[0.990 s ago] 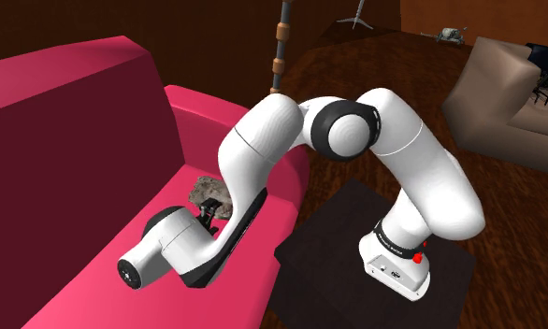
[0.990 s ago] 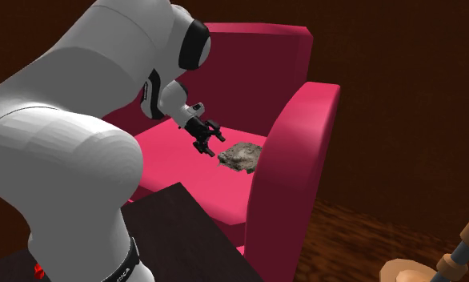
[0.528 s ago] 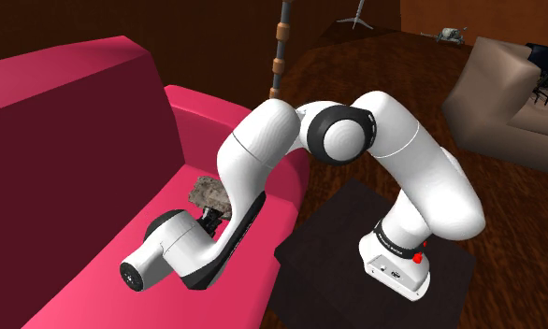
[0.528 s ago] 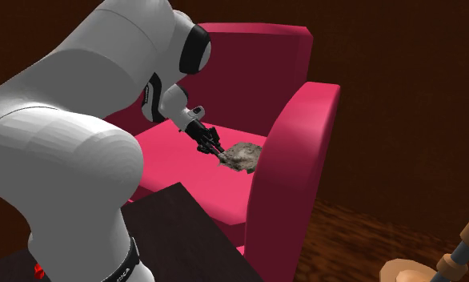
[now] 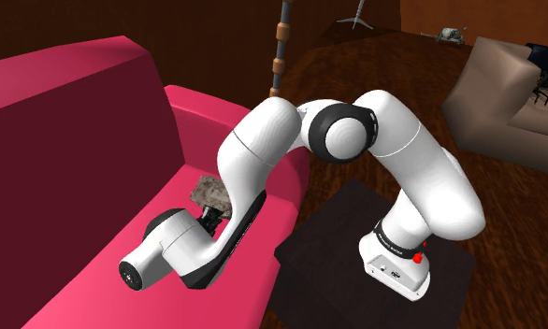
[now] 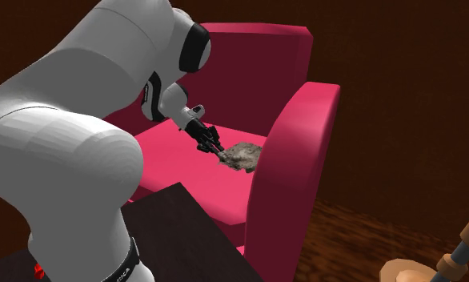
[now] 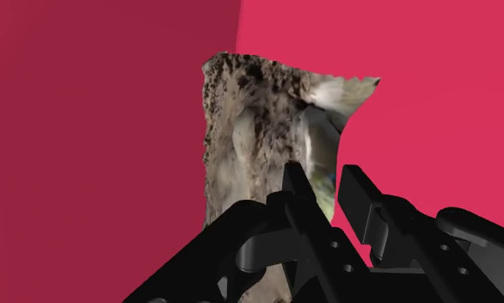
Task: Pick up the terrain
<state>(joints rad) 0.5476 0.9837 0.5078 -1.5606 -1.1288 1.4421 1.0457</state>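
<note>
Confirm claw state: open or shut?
Shut on the terrain piece: in the wrist view the claw clasps its edge, with a gap still showing between the fingers.

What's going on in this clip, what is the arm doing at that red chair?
The white arm reaches over the seat of a red armchair and has its black gripper at a rough grey-brown terrain piece lying by the armrest. In the wrist view the fingers stand close together, clasping a thin edge of the piece. It sits low at the seat; whether it has come clear of the cushion cannot be told.
</note>
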